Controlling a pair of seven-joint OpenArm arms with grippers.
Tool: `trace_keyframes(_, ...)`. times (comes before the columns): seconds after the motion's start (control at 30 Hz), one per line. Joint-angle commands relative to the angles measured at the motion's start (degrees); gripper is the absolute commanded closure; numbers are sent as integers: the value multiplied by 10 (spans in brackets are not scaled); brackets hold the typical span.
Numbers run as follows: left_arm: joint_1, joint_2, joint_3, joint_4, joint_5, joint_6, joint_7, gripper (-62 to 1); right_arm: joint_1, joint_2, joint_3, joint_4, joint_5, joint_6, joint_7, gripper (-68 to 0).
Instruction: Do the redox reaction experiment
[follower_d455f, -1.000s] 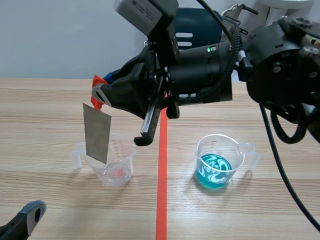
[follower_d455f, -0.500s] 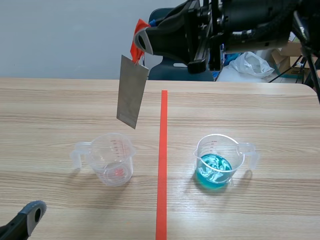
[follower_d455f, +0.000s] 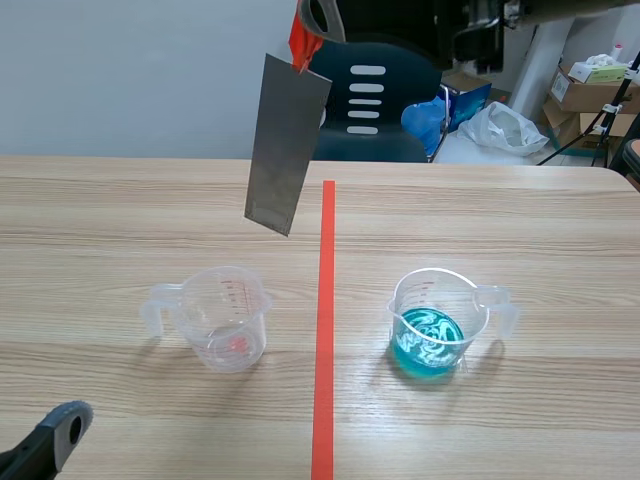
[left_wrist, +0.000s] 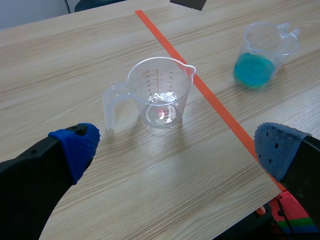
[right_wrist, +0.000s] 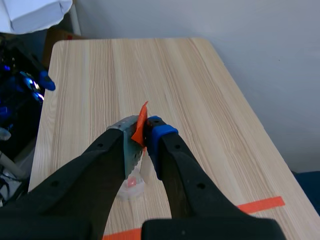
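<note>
Matte grey rectangular metal plate

Metal sheet: thin, dull grey, matt with a faint sheen. Orange tab at its top end, tape or plastic, can't tell. Empty cup and cup with blue liquid: clear glossy plastic, and the liquid surface is shiny. Bench: pale wood-grain, smooth, low sheen. Left pincer: pads blue, dotted, rubbery; fingers matt black.
</note>
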Motion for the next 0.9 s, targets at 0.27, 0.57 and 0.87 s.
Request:
trace_keyframes(0.27, -2, 3, -2, 10, -1, -1, -9, -623, 11, 53, 1, 18, -3, 76, 7, -10)
trace_keyframes(0.57, -2, 3, -2, 10, -1, -1, -9, -623, 6, 23, 1, 4, -90, 67, 47, -10)
trace_keyframes(0.87, -2, 3, -2, 10, -1, -1, -10, -623, 8, -35, 1, -13, -100, 68, 21, -10)
